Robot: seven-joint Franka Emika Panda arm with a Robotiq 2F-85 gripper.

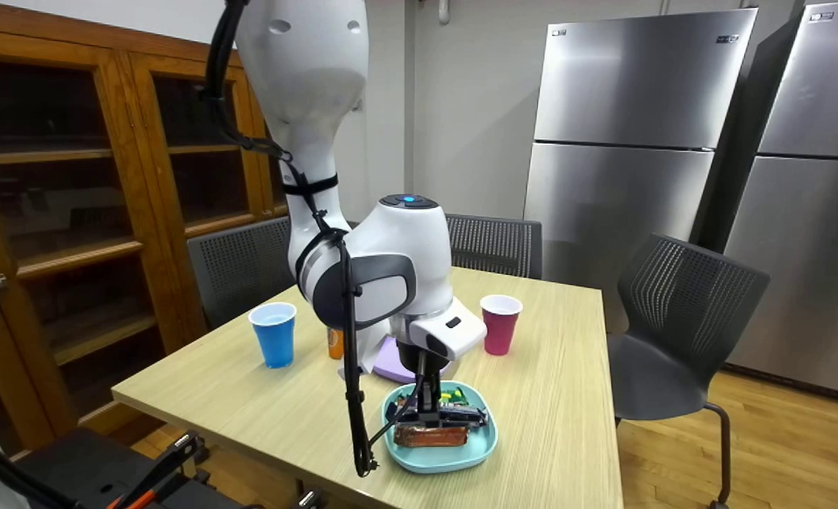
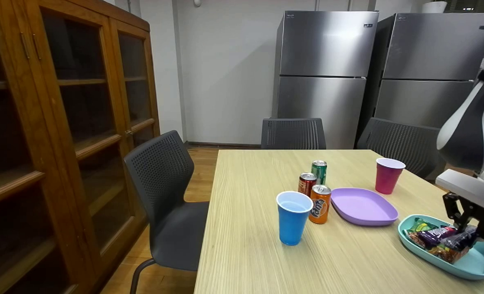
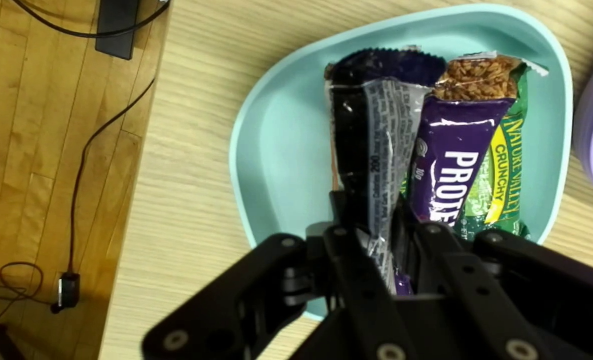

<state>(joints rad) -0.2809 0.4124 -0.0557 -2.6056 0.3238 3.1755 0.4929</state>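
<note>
1. Taking hold looks done: my jaws are closed around the dark-wrapped bar (image 3: pixel 359 135), one finger on each side, its pale printed panel showing in the wrist view.
2. That bar is over the teal tray (image 3: pixel 289 165), within its rim. I cannot tell whether I have it lifted clear or whether it rests on the packets below.
3. Letting go is not yet done, and the bar is not out of the tray's bounds.
4. The purple protein bar (image 3: pixel 449 165) lies beside it, overlapping the green granola packet (image 3: pixel 509 170). A brown-wrapped bar (image 1: pixel 429 436) shows low in the tray in both exterior views. I grip none of these three.
5. On the surface (image 2: pixel 254 228), the purple plate (image 2: pixel 364 207) sits just beside the tray. The red cup (image 2: pixel 389 177), blue cup (image 2: pixel 291 224) and orange can (image 2: pixel 320 205) stand apart from my jaws.
</note>
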